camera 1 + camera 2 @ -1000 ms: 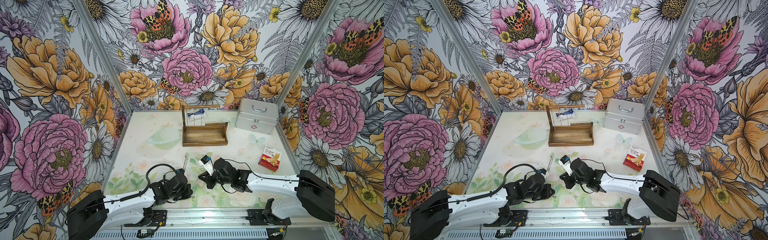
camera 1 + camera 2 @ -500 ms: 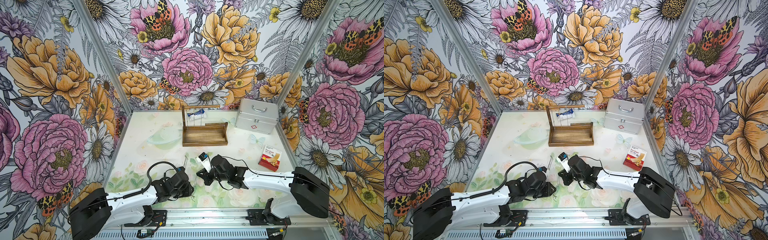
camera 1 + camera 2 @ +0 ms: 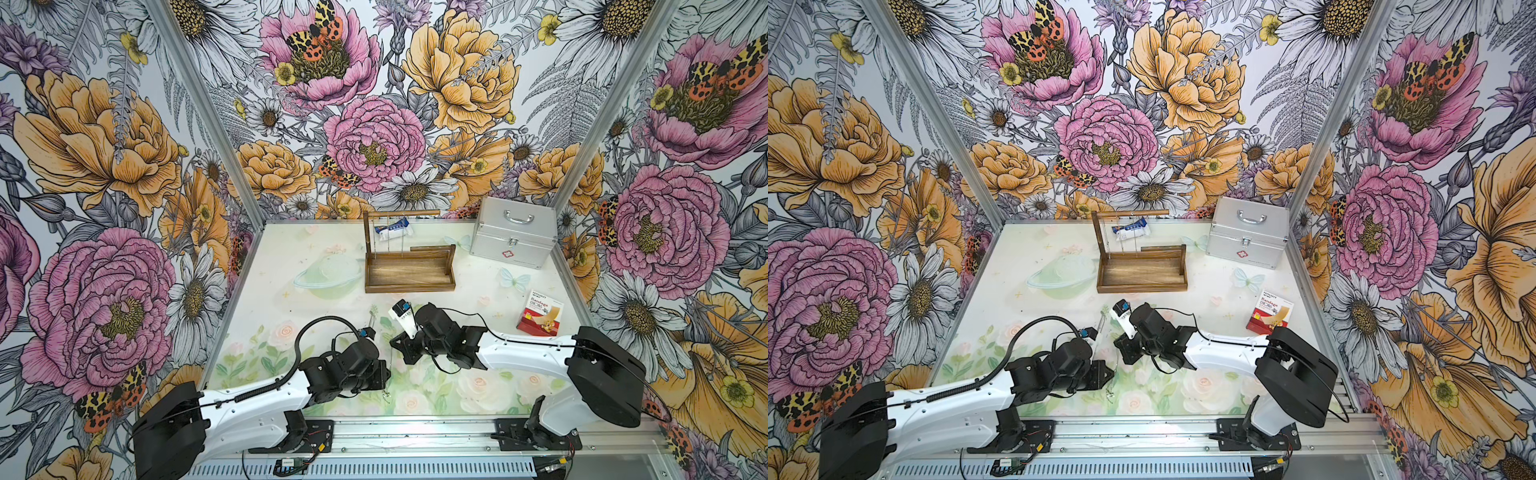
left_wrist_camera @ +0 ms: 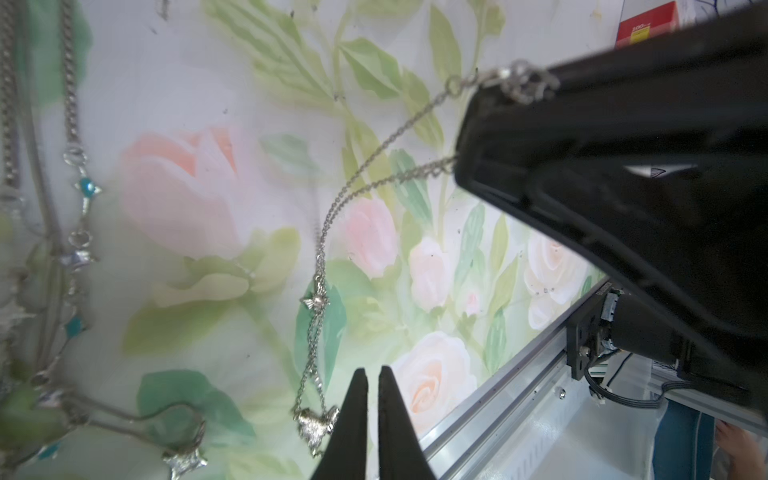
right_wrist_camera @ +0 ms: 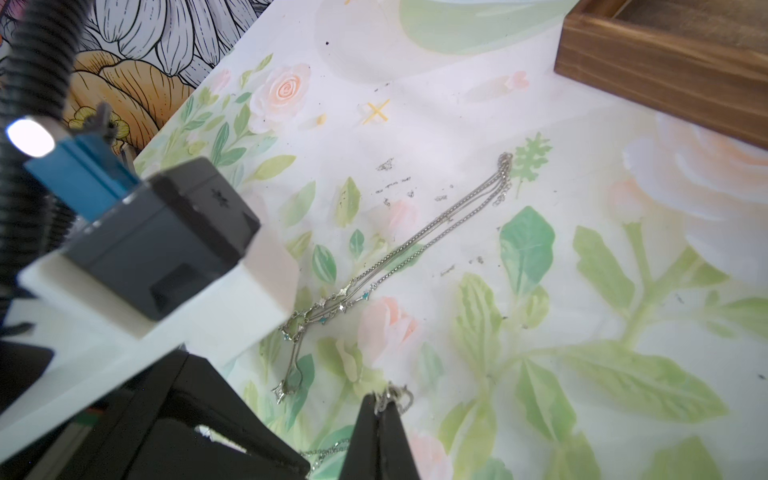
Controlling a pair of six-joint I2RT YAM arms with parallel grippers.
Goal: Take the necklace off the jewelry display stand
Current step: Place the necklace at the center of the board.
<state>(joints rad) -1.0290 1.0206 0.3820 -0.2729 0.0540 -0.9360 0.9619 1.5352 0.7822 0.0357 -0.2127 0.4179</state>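
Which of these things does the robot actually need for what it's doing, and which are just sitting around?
In the job:
- brown wooden jewelry display stand
- thin silver chain necklace, pinched in the right gripper
- silver necklace with blue stones, lying on the table

Just lying about:
- silver metal case
- red bandage box
- blue-and-white packet behind the stand

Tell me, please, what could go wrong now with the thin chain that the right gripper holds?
1. The right gripper pinches the thin necklace only near its clasp end, so it might slip out.
2. Its lowest pendant hangs right beside the closed left gripper; it could snag there.
3. A second necklace lies close by; the chains could tangle if laid together.
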